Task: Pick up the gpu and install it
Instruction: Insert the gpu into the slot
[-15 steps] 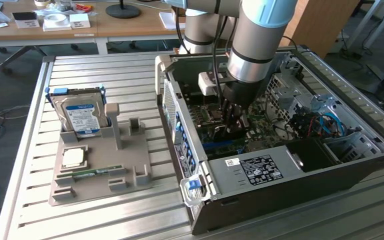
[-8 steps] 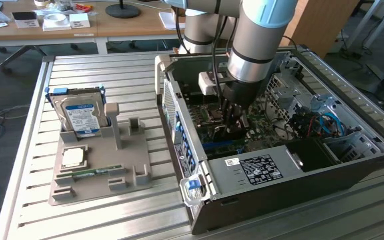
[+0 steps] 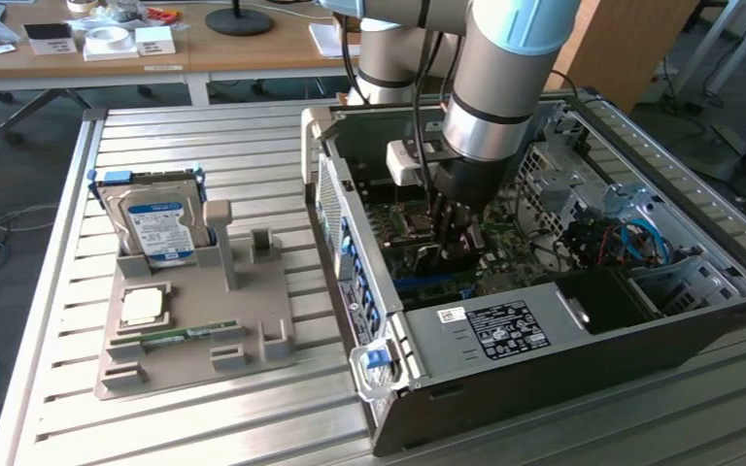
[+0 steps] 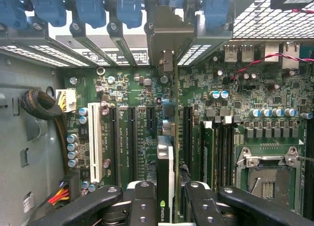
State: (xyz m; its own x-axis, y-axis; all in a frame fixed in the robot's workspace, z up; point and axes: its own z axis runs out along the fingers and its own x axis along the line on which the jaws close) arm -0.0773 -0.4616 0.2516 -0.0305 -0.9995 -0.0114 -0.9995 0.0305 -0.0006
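The gpu (image 4: 166, 157) is seen edge-on in the wrist view. It is a thin dark card on a green board, and its metal end bracket (image 4: 164, 39) reaches the case's rear slot openings. My gripper (image 4: 169, 206) is shut on it, with one black finger (image 4: 142, 201) on each side of the card. The card stands upright over the green motherboard (image 4: 127, 88), in line with the black expansion slots (image 4: 132, 138). Whether its edge sits in a slot is hidden. In the exterior view the gripper (image 3: 457, 233) reaches down into the open computer case (image 3: 581, 340).
A grey holder tray (image 3: 191, 340) at the exterior view's left carries an upright hard drive (image 3: 159, 228), a CPU (image 3: 144, 306) and a RAM stick (image 3: 179, 337). Inside the case are blue cables (image 3: 632, 238), a CPU socket (image 4: 267, 174) and a cable bundle (image 4: 41, 106).
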